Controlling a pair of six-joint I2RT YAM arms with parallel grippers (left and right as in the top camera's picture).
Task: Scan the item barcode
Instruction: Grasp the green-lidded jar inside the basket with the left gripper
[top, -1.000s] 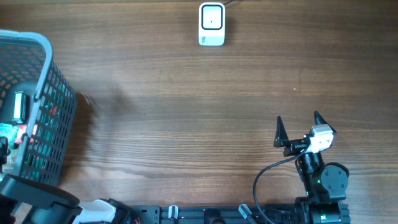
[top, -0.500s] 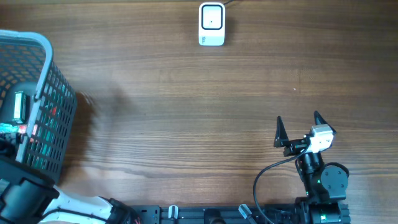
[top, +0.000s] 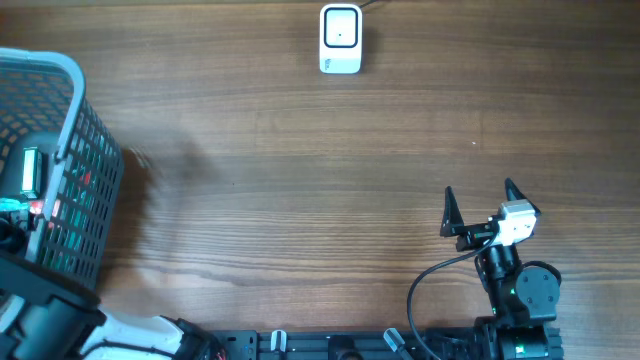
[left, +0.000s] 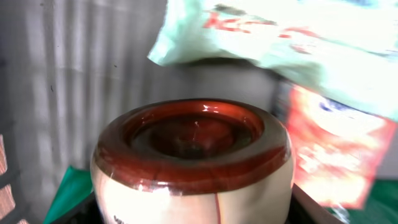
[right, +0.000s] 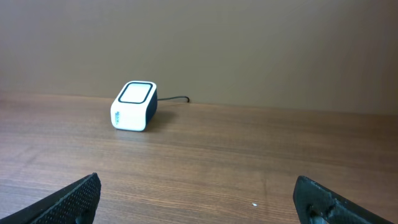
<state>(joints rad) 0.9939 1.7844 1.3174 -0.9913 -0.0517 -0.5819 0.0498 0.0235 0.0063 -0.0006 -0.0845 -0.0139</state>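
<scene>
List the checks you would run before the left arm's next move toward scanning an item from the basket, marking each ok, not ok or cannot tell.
1. Scanner window faces up: ok.
2. Table between basket and scanner free of obstacles: ok.
3. Right end effector open, parked away from scanner: ok.
4. Brown-lidded tub centred under the left wrist camera: ok.
5. Tub gripped: cannot tell.
6. Tub's barcode in sight: not ok.
</scene>
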